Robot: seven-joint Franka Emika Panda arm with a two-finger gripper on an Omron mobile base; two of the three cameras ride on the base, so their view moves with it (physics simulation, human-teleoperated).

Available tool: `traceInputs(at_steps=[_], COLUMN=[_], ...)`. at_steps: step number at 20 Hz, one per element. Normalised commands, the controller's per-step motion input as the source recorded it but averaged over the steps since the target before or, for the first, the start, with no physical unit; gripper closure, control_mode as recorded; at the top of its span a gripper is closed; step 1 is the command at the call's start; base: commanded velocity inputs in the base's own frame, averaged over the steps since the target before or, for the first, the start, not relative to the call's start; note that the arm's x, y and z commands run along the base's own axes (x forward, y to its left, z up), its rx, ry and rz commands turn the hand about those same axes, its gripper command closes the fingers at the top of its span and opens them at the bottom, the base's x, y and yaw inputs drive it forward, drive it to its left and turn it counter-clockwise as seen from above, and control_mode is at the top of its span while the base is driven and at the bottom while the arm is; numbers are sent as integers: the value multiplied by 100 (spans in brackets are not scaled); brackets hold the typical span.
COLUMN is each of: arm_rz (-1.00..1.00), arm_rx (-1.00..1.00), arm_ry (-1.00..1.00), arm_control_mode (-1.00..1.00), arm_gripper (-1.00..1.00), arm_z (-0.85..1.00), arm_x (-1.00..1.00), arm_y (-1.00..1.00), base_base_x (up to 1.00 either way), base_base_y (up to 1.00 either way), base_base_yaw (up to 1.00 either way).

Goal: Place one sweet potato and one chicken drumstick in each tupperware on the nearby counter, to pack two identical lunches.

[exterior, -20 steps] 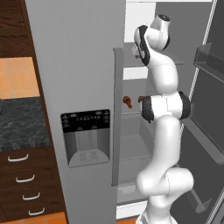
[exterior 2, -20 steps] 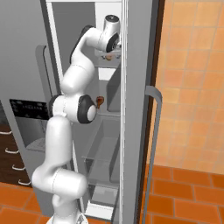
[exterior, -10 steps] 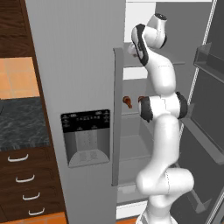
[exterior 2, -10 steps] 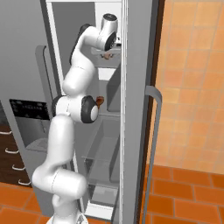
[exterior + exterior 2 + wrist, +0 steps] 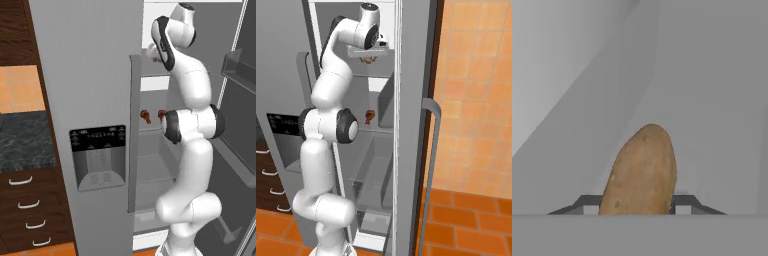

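Left and right base views look forward from behind the arm, sharing the open fridge (image 5: 150,165) interior beyond the tool. Hand view looks along the tool, very near the sweet potato (image 5: 643,172).

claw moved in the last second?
Yes. The claw is still at the upper fridge shelf, but has moved left, clear of the door edge; its jaws closed on the sweet potato.
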Motion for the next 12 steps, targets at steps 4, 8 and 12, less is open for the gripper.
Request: traceInputs(at_steps=[4,8,12], arm_rz=[-1,-5,-10], arm_rx=[0,0,0], arm_ry=[-30,-21,-11], arm_control_mode=[-100,-100,-100], arm_gripper=[100,100,100], arm_z=[-87,-40,-34], arm_x=[-100,-100,-100], arm_y=[24,11,3], base_base_x=[0,0,0], base_base_y=[0,0,0], base_base_yaw=[0,0,0])
